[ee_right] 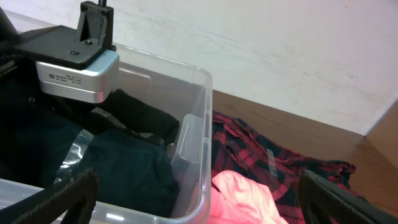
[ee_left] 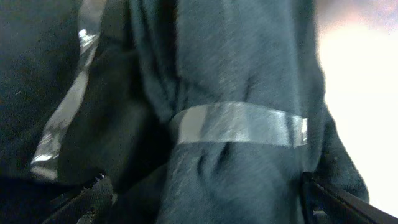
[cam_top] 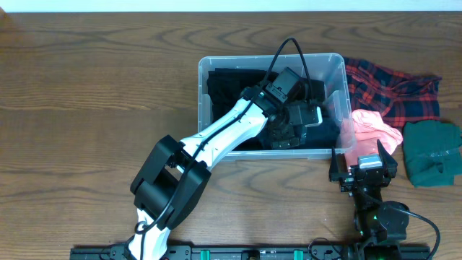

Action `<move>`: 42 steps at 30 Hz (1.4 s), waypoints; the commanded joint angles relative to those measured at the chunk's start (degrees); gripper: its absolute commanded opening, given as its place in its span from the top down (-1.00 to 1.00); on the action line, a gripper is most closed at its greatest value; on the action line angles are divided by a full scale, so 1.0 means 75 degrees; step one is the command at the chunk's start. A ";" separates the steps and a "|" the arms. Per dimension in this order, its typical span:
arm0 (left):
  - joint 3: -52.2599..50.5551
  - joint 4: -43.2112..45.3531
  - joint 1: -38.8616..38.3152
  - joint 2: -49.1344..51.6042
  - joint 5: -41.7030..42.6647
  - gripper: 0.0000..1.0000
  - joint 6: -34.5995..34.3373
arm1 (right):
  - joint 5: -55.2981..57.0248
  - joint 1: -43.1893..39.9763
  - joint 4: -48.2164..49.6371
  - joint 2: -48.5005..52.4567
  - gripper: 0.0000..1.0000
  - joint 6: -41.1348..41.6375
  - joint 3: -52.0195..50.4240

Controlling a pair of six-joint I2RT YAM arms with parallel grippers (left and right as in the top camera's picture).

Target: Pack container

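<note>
Left gripper (cam_top: pixel 290 131) is lowered inside the container (cam_top: pixel 201 94), over the dark clothing packed there. In the left wrist view its fingers (ee_left: pixel 93 194) stand spread wide, released. A dark teal garment bundle (ee_left: pixel 249 74), bound by a clear tape band (ee_left: pixel 239 124), fills the space ahead of and between them. Contact with the fabric cannot be confirmed.

Right gripper (cam_top: pixel 364 169) sits over the table (cam_top: pixel 94 94), just outside the container's near right corner. Its fingers (ee_right: pixel 68 194) are parted, with nothing between them. The right wrist view looks past that corner wall (ee_right: pixel 189 134).

Container position: upright on the table, at the far centre, holding black and dark teal clothing.

Beside the container's right wall lie a red plaid shirt (cam_top: pixel 393 90) and a pink garment (cam_top: pixel 369 130), which overlaps the shirt's near edge. A folded green garment (cam_top: pixel 432 153) lies further right, near the table edge.
</note>
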 commanded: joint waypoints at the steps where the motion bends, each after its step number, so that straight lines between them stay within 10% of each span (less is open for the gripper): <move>1: 0.0117 -0.0012 0.0012 -0.0341 -0.0580 -0.93 0.0009 | 0.0020 -0.0023 -0.0026 -0.0012 -0.98 -0.0070 -0.0017; 14: 0.0117 0.1049 0.0032 -0.0953 -0.0583 -0.96 -0.1848 | 0.0020 -0.0023 -0.0026 -0.0012 -0.99 -0.0070 -0.0017; 22: 0.0117 0.1416 0.0734 -0.1422 -0.2113 -0.96 -0.4814 | 0.0020 -0.0023 -0.0026 -0.0012 -0.99 -0.0070 -0.0017; 42: 0.0064 0.0947 0.8026 -0.2486 -0.2122 -0.96 -0.5534 | 0.0020 -0.0023 -0.0029 -0.0012 -0.98 -0.0070 -0.0017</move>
